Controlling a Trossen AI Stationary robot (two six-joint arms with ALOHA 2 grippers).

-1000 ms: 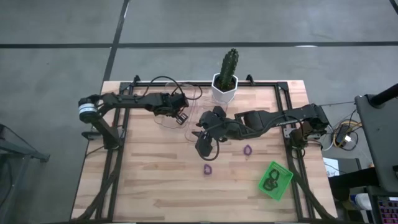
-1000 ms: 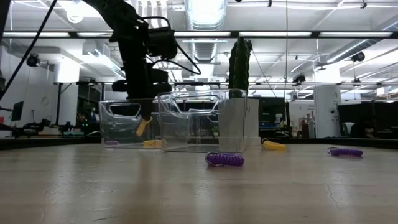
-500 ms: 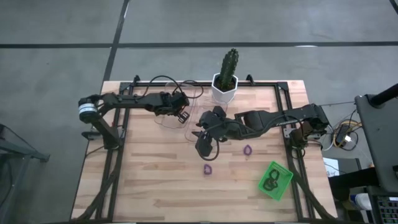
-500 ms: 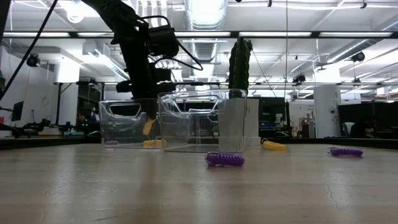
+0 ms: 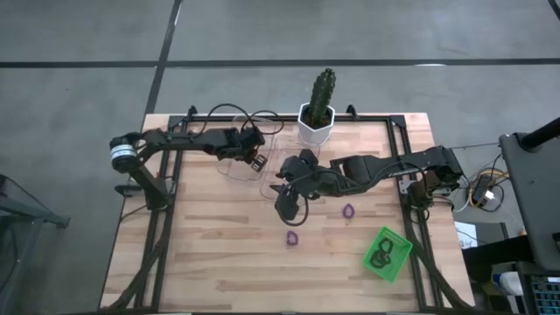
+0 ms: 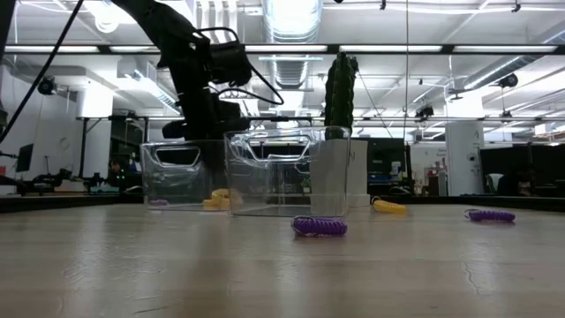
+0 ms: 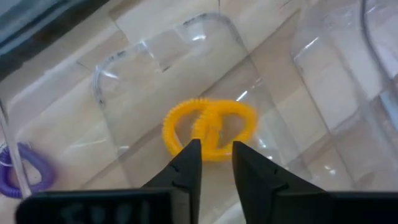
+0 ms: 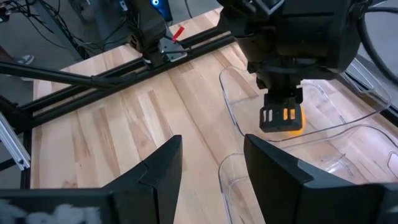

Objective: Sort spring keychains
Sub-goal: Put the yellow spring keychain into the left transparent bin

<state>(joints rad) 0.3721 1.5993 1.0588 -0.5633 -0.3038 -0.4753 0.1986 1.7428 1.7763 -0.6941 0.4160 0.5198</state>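
- My counter is pale wood planks on a dark frame, standing on a grey floor crossed by dark lines.
- Across the low view I see a big hall with ceiling strip lights, ducts and white columns.
- A cactus in a white pot stands at the counter's far edge.
- Two clear bins sit beside the pot: the left clear bin and another clear bin nearer the middle.
- In the left clear bin lie orange spring keychains; my left gripper hangs just above them, fingers slightly parted and empty.
- A purple spring keychain lies at that bin's side; I cannot tell whether inside or outside.
- My right gripper hovers over the counter's middle, fingers apart, nothing between them.
- Two purple keychains lie loose on the counter.
- A green tray near the right front corner holds black keychains.
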